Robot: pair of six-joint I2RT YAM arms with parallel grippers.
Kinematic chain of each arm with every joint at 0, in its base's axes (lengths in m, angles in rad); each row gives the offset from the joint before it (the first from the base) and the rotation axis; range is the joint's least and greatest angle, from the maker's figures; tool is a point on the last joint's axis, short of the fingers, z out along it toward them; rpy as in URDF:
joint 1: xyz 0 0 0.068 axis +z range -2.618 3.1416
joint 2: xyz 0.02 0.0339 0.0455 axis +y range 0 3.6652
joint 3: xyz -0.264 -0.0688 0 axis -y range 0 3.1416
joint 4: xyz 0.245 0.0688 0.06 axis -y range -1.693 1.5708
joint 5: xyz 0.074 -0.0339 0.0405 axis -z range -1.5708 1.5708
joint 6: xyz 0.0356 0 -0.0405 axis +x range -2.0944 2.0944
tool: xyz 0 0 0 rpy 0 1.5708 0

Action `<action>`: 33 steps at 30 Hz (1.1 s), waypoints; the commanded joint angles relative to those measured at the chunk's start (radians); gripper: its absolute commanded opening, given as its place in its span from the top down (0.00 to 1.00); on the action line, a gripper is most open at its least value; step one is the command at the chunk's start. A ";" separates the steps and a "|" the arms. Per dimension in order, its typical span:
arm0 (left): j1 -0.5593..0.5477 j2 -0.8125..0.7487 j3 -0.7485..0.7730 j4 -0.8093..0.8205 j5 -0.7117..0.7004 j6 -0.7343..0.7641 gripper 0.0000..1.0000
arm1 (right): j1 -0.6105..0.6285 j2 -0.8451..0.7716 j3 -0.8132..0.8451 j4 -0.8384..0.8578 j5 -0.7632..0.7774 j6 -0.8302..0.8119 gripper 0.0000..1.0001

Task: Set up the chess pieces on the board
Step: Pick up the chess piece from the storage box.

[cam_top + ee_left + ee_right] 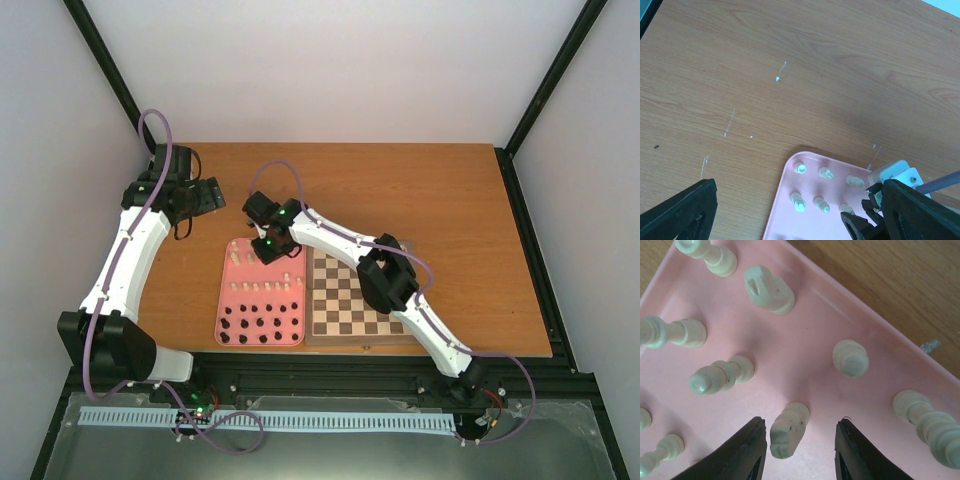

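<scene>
Cream-white and small, the knight-like chess piece [787,430] I am after sits on the plain pink plastic tray [790,365]. It lies between the black fingers of the right gripper [799,455], whose jaws stand apart with nothing clamped.

It sits nearer one finger than the other, so I expect that finger to meet it first and shove or tip it on the slick plastic. A grip taken too high could also let it twist out.

A rounded cream-white piece [722,375] stands near on one side, and a tall turned cream figure [927,422] on the other; either could be knocked.

The brown checked wooden board [350,295] lies just beside the tray, with my right arm across it. The row of tiny black figures [260,328] is well clear.

The left gripper [800,205] hangs wide apart, empty, over the bare table just beyond the tray's far corner.
</scene>
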 commanded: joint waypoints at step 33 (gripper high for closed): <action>0.006 0.002 -0.007 0.018 0.000 0.023 0.08 | 0.002 -0.177 0.027 -0.098 -0.042 -0.041 0.96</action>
